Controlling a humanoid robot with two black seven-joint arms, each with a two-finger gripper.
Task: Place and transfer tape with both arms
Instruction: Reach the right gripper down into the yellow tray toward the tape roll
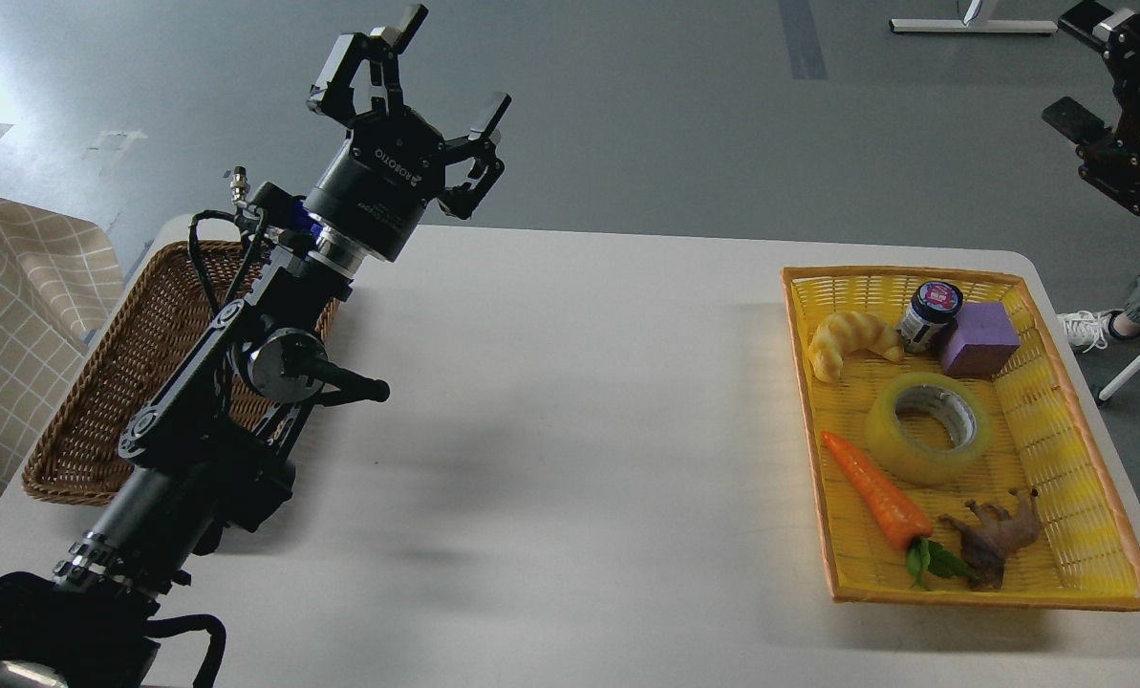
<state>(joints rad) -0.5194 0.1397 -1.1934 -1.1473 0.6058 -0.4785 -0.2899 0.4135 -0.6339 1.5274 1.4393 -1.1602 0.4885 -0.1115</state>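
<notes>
Tape (929, 415) lies flat in the yellow basket (1076, 459). The left tool (450, 62) is raised above the surface's (570, 430) far edge, fingers spread and empty; the right tool (1095, 72) sits at the top corner, its state unclear.

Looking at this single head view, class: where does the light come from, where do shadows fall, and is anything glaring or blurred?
Head view: strong glare whitens the floor at the top left; the left arm throws a soft, wide shadow on the table to its right; the yellow basket casts a fainter one on its left and near sides; the tape is sharp; the open left hand is crisp; the right hand is cut by the frame edge.
</notes>
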